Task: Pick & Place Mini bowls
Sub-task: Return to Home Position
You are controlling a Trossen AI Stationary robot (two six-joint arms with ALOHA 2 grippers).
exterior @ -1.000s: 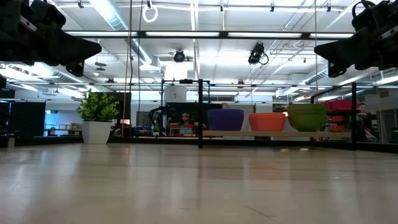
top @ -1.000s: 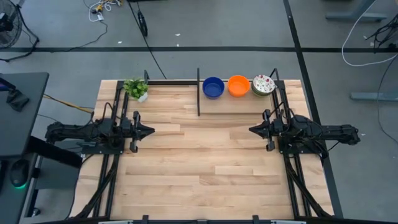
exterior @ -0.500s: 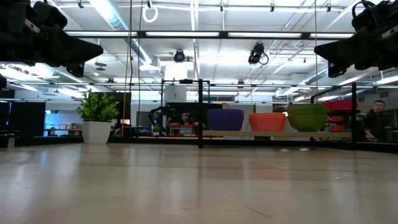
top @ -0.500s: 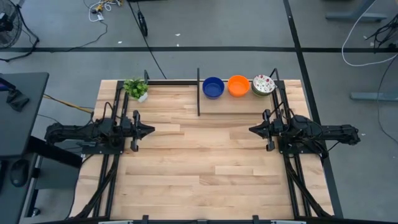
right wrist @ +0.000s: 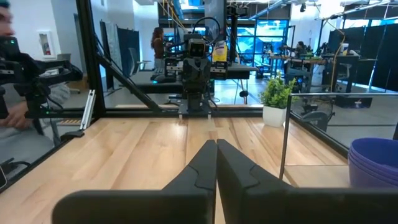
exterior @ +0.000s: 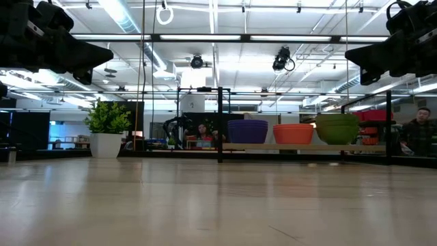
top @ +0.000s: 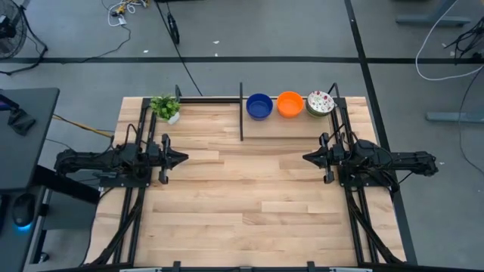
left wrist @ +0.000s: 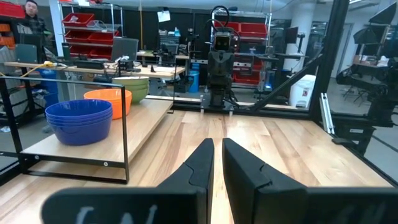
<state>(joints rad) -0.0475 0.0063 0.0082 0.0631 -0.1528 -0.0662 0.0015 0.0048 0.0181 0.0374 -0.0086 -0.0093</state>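
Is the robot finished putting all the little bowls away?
Yes, it seems. Done: the blue bowls, orange bowl and white patterned bowl sit in a row on the shelf, and no bowl lies on the table. In hand: nothing; the left gripper and right gripper hang empty. Left: probably nothing.

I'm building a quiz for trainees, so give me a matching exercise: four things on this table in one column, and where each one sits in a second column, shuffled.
Things
1. stack of solid blue round bowls
2. stack of solid orange round bowls
3. white round bowl with red-speckled floral pattern
4. small green potted plant in a white pot

Places
A. middle of the row on the wooden shelf
B. off the shelf, at the back edge of the wooden table, on the left arm's side
C. shelf end beside the black centre post
D. shelf end on the right arm's side

Pairs: 1-C, 2-A, 3-D, 4-B
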